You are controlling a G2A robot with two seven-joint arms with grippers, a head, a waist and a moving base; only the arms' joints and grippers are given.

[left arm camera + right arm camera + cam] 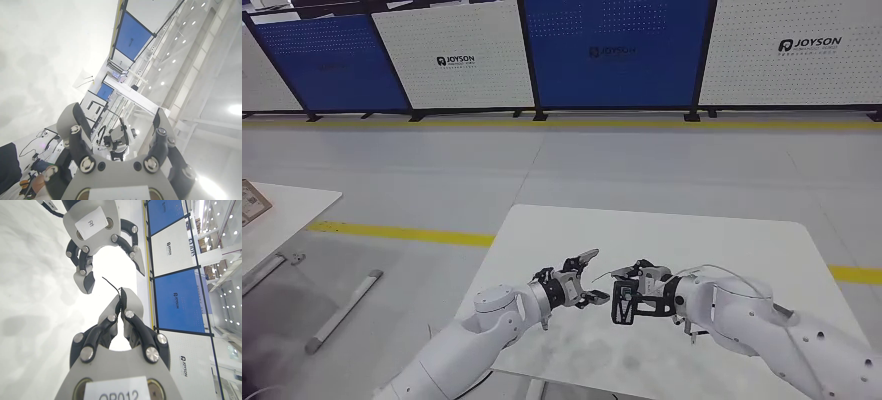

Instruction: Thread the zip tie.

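Above the table [742, 250], inside its edges, right jaws pinch the zip tie [112, 285]; left jaws gape empty.

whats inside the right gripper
A thin black zip tie is pinched in the shut right gripper, its free end poking out toward the open left gripper. The stretch inside the grip is covered, so its head and remaining length cannot be seen.

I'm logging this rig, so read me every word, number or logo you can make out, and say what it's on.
"JOYSON": wall panels, white and blue; the small line beneath is too small to read.
"OP012": tag on the right hand, lower edge cut off.
Label on the left hand: one mark, not readable.
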